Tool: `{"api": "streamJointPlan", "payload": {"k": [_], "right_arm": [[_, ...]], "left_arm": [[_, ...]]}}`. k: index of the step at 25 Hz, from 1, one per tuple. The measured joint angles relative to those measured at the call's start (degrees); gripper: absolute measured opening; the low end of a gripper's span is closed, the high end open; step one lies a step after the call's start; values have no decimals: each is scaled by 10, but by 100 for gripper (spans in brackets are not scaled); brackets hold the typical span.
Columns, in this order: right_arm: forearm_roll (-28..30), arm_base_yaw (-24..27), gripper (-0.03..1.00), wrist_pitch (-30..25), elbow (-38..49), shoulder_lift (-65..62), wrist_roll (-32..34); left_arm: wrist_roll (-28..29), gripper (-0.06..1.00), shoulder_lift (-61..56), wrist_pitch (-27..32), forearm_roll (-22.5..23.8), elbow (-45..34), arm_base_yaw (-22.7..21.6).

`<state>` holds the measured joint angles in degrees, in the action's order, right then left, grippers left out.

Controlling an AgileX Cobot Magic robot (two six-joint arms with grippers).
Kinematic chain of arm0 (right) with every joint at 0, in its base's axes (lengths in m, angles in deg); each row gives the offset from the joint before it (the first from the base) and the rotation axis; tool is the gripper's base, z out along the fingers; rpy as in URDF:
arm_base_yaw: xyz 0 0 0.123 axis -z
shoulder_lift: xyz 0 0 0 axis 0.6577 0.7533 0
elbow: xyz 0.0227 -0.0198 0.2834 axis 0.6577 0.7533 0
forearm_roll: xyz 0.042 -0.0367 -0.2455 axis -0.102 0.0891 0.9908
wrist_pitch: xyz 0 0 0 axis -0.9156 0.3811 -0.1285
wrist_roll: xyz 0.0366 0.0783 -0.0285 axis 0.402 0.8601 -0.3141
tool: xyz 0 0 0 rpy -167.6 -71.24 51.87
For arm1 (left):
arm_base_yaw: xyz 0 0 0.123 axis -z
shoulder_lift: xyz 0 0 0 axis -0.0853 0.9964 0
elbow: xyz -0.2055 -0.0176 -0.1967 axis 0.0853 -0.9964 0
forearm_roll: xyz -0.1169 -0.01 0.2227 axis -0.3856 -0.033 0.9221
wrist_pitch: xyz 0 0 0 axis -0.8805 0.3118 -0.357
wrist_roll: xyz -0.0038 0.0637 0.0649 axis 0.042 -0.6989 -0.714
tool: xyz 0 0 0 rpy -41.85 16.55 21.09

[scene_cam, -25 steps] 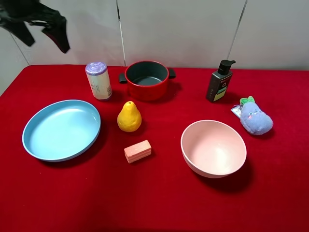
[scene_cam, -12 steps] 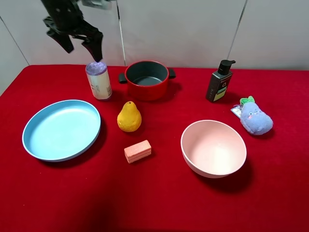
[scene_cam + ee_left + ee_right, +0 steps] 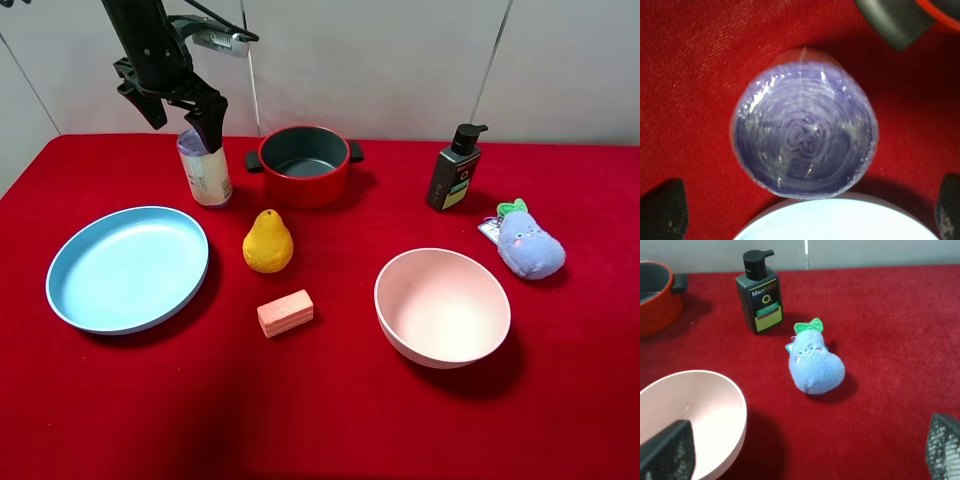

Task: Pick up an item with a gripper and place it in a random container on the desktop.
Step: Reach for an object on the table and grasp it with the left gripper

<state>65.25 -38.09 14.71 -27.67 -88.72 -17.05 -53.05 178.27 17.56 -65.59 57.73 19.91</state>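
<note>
The white canister (image 3: 205,172) with a lilac top stands upright on the red cloth desktop (image 3: 330,410), just left of the red pot (image 3: 304,165). My left gripper (image 3: 185,122) is open and hangs right over the canister, with one finger on each side of its top. In the left wrist view the lilac top (image 3: 804,130) fills the middle, the fingertips (image 3: 662,210) sit wide apart, and the pot's black handle (image 3: 895,20) shows at one corner. My right gripper (image 3: 805,447) is open and empty; it is out of the exterior view.
A blue plate (image 3: 128,268) lies in front of the canister. A yellow pear (image 3: 268,242) and a pink block (image 3: 285,312) sit mid-table. A pink bowl (image 3: 442,306), a dark pump bottle (image 3: 455,168) and a blue plush toy (image 3: 530,245) are on the right.
My left arm has swung in from the far upper left to above the canister and come down, its open fingers now level with the lilac top. Nothing on the table has moved.
</note>
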Motion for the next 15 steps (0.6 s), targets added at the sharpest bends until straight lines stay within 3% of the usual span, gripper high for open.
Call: {"api": "streamJointPlan", "payload": {"k": [15], "right_arm": [[0, 0, 69, 0, 0, 0, 0]], "left_arm": [[-28, 99, 55, 0, 16, 4, 1]]}}
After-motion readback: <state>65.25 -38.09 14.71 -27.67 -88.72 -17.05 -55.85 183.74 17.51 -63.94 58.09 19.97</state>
